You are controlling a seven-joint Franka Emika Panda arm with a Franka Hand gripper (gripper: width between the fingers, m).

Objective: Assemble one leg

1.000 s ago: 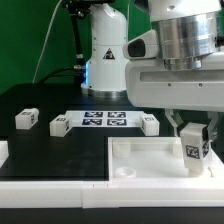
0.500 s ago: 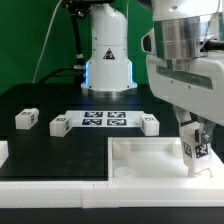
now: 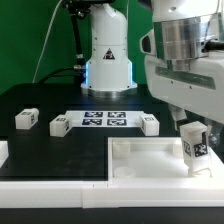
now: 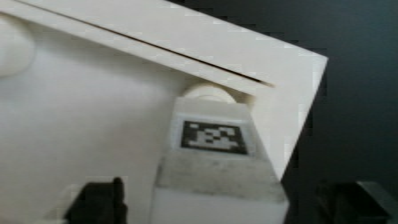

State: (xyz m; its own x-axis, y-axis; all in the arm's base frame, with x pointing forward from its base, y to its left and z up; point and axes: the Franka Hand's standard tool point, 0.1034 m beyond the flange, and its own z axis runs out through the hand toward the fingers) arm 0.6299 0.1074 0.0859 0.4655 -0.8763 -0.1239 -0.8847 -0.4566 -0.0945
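Leg (image 3: 196,146) stands upright at a corner of the flat white slab (image 3: 140,165), on the exterior view's right. It sits between the fingers of the tool (image 4: 231,200), which are spread wide and clear of its sides. The slab lies on the black surface (image 3: 60,147).

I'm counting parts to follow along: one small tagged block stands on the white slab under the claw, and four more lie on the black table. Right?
Three, not four. The exterior view shows the outer leg and the inner leg off one end of the marker board, and a third leg off the other, on the table. The standing leg is on the slab under the gripper.
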